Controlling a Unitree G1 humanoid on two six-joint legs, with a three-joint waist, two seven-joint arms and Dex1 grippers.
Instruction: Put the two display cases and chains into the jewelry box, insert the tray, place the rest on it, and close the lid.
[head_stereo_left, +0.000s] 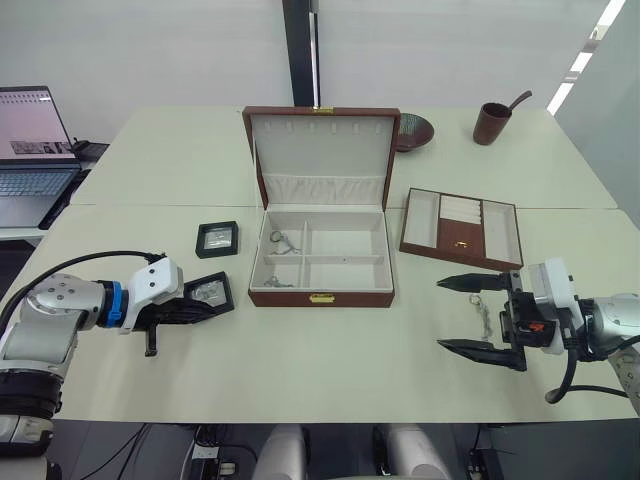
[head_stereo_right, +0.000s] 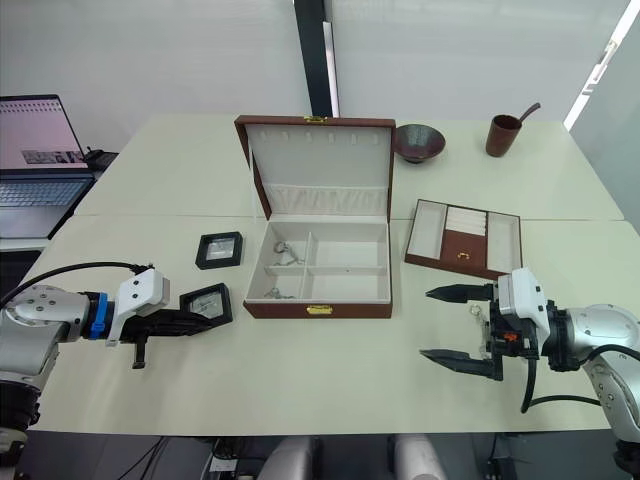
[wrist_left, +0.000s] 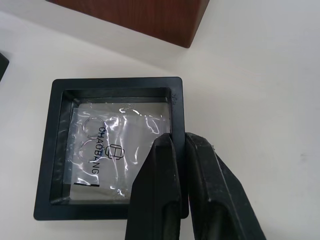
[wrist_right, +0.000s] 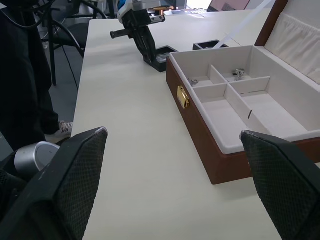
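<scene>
A: We see the jewelry box (head_stereo_left: 322, 260) open at mid-table, its lid (head_stereo_left: 322, 155) standing upright on the far side. Two chains (head_stereo_left: 283, 241) lie in its left compartments, one in the far-left section, another in the near-left.

B: And the left gripper (wrist_left: 177, 165)? We see its fingers pinched together on the near rim of one display case (head_stereo_left: 211, 292), which sits just left of the box's near-left corner.

A: Agreed, clamped on that frame. The other display case (head_stereo_left: 217, 238) rests on the table farther back, apart from the first.

B: The right gripper (head_stereo_left: 472, 315) is spread wide, holding nothing, near the table's right side. A loose chain (head_stereo_left: 483, 312) lies on the table between its fingers.

A: The tray (head_stereo_left: 462, 228) sits right of the box, just beyond that gripper.
</scene>
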